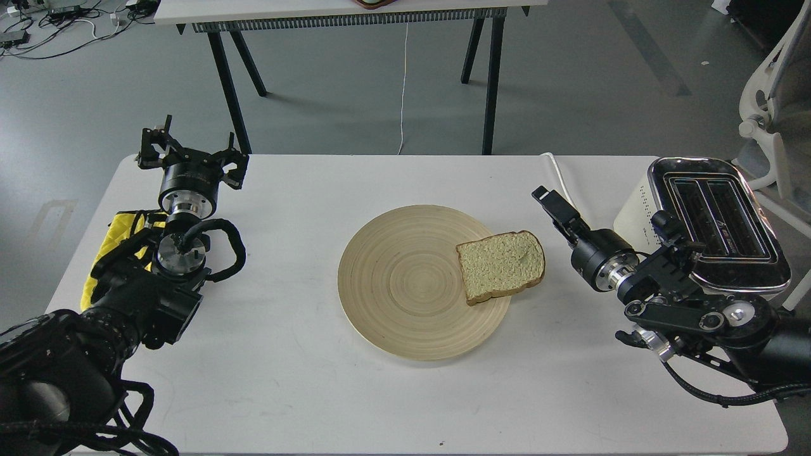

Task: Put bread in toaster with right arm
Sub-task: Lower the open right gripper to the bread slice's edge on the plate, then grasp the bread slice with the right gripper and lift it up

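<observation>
While it lies flat on the right edge of the round wooden plate point(405, 285), the bread point(500, 265) juts past the rim toward the right gripper point(550, 201); it is one squarish slice, pale yellow-green in the crumb, with a thin brown crust and a domed top edge. That gripper hangs near the slice without touching it, seen narrow-on, so I cannot tell whether its fingers are apart. The left gripper point(190, 155) is spread wide, well away, beside a yellow cloth point(123, 237). The toaster point(709, 221), cream-sided with a chrome top and two slots, stands at the right end of the white surface point(285, 392). Beyond lie grey floor point(355, 95), a black-legged table point(342, 12) and a white cord point(403, 95).
</observation>
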You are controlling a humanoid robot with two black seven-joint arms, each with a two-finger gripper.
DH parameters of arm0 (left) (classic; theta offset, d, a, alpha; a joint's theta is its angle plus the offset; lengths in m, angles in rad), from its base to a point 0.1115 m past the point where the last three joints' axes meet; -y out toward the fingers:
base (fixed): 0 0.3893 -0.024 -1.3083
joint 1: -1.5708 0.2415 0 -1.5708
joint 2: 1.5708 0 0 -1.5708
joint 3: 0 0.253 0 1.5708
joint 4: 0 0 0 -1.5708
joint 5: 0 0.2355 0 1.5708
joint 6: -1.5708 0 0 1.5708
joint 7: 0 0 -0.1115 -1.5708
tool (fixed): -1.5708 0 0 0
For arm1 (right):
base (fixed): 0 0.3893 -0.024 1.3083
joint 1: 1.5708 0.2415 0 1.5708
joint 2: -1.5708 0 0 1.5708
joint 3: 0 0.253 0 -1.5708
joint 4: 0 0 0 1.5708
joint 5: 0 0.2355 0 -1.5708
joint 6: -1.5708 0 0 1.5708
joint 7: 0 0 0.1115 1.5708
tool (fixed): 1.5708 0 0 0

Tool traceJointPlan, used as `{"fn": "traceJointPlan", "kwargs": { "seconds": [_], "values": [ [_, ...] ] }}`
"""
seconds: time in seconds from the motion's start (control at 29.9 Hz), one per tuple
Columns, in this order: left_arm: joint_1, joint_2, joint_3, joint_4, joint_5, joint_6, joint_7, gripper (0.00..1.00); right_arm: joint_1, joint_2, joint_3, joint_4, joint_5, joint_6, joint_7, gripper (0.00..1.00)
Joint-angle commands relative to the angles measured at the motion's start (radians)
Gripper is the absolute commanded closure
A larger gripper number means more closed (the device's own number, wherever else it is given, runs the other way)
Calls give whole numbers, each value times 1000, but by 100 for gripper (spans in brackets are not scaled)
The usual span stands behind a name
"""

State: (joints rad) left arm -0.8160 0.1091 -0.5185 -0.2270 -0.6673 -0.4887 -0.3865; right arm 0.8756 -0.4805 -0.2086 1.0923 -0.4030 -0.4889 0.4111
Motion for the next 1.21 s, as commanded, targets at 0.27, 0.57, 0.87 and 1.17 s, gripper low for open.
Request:
{"fn": "traceJointPlan", "kwargs": {
  "seconds": [0.27, 0.57, 0.87, 1.17],
  "values": [
    [0, 0, 0, 0, 0, 0, 0, 0, -53, 36, -2, -49, 0, 0, -6, 2],
    [0, 0, 0, 0, 0, 0, 0, 0, -76, 108, -52, -77, 0, 0, -5, 18],
    [0, 0, 0, 0, 0, 0, 0, 0, -73, 109, -49, -77, 1, 0, 0, 76],
    [0, 0, 0, 0, 0, 0, 0, 0, -72, 97, -6, -65, 6, 0, -2, 100]
  ]
}}
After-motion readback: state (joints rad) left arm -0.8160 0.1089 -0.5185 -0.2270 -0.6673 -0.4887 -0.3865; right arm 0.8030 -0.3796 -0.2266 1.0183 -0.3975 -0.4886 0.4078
